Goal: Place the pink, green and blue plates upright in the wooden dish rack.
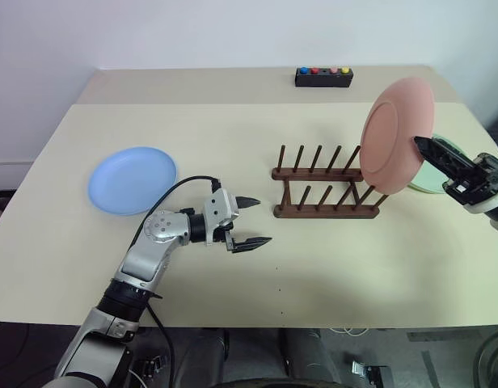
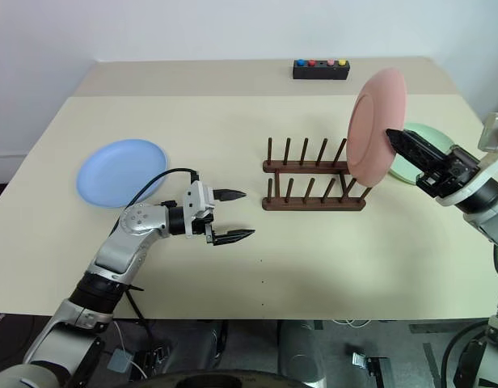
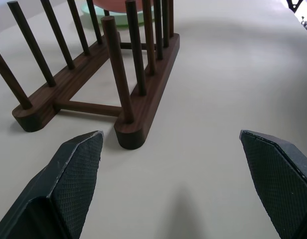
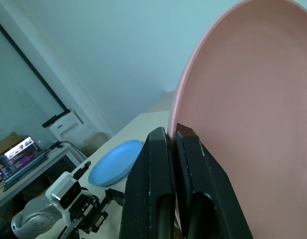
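Pink plate point(image 1: 397, 134) hangs upright above the right end of the wooden rack point(image 1: 325, 192), its rim pinched in the shut right pincer point(image 1: 425, 147), ready to drop between pegs. Left pincer point(image 1: 251, 221) waits wide open and empty. Blue plate point(image 1: 132, 179) lies far left on the desk point(image 1: 354, 267); green plate point(image 2: 416, 164) lies right.

You have the rack point(image 1: 326, 184) mid-table, one plate point(image 1: 132, 179) flat to its left, another point(image 1: 397, 135) upright above its right end, a third point(image 1: 436, 174) behind that.
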You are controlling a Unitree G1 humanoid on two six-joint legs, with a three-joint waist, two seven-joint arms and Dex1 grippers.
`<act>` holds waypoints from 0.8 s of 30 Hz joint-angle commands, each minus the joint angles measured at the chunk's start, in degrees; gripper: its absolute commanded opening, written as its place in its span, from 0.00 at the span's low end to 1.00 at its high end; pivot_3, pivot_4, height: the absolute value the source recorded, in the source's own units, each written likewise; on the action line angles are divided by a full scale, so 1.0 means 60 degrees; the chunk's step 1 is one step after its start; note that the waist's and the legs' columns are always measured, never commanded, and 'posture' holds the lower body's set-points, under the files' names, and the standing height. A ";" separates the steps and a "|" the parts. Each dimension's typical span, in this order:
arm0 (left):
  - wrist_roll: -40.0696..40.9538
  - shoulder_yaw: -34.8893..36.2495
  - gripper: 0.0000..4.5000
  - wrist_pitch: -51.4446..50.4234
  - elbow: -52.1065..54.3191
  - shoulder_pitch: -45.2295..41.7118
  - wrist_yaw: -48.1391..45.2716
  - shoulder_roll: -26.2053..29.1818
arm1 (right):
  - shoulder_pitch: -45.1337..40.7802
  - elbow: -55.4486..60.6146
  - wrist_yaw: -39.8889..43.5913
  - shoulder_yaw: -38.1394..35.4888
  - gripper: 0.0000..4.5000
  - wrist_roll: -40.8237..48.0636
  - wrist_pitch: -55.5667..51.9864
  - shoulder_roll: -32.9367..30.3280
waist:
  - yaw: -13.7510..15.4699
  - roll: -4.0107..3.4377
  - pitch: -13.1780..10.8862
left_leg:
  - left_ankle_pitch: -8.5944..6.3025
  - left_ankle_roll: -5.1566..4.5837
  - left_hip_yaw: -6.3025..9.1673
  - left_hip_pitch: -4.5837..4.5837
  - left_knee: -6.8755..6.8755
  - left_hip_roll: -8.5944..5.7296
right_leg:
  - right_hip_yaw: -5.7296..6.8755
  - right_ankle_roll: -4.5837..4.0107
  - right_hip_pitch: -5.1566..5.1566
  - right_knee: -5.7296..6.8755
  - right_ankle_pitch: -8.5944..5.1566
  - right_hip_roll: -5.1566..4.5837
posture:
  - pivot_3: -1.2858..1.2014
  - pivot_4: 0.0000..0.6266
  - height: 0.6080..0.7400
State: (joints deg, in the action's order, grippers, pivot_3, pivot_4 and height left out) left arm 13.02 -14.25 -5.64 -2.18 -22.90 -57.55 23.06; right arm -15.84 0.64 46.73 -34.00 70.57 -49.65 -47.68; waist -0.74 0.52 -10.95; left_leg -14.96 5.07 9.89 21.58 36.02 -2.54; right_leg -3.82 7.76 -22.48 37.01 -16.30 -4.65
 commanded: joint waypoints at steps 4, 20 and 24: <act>0.0048 0.0074 1.00 0.0041 0.0308 -0.0002 -0.0027 0.0031 | 0.0045 0.0100 0.0079 -0.0375 0.01 -0.0034 0.0063 -0.0022 | -0.0001 0.0000 0.0000 | 0.0000 0.0000 0.0000 0.0000 0.0000 0.0000 | 0.0000 0.0000 0.0000 0.0000 0.0000 0.0000 | 0.52 0.24 1.00; 0.0022 0.0021 1.00 0.0056 0.0237 -0.0005 0.0006 -0.0028 | 0.0157 0.0183 -0.0171 -0.0677 0.94 -0.0329 0.0145 -0.0070 | -0.0003 0.0000 0.0000 | 0.0000 0.0000 -0.0001 0.0000 0.0000 0.0000 | 0.0000 0.0000 -0.0001 0.0000 0.0000 0.0000 | 0.52 0.24 1.00; 0.0036 0.0011 1.00 0.0020 0.0267 0.0015 0.0012 -0.0035 | 0.0300 0.0413 -0.0249 -0.1005 0.94 -0.0345 0.0182 -0.0207 | 0.0002 0.0000 0.0000 | 0.0000 0.0000 0.0000 0.0000 -0.0001 0.0000 | 0.0000 0.0000 -0.0001 0.0000 0.0000 0.0000 | 0.52 0.24 1.00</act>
State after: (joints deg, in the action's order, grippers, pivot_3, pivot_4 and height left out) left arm 13.00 -14.46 -5.72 -2.19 -22.90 -57.36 22.96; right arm -14.25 0.93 45.34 -37.27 68.26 -49.61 -47.80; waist -0.73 0.52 -10.95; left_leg -14.96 5.08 9.89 21.58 36.02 -2.54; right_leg -3.82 7.76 -22.48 37.00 -16.30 -4.65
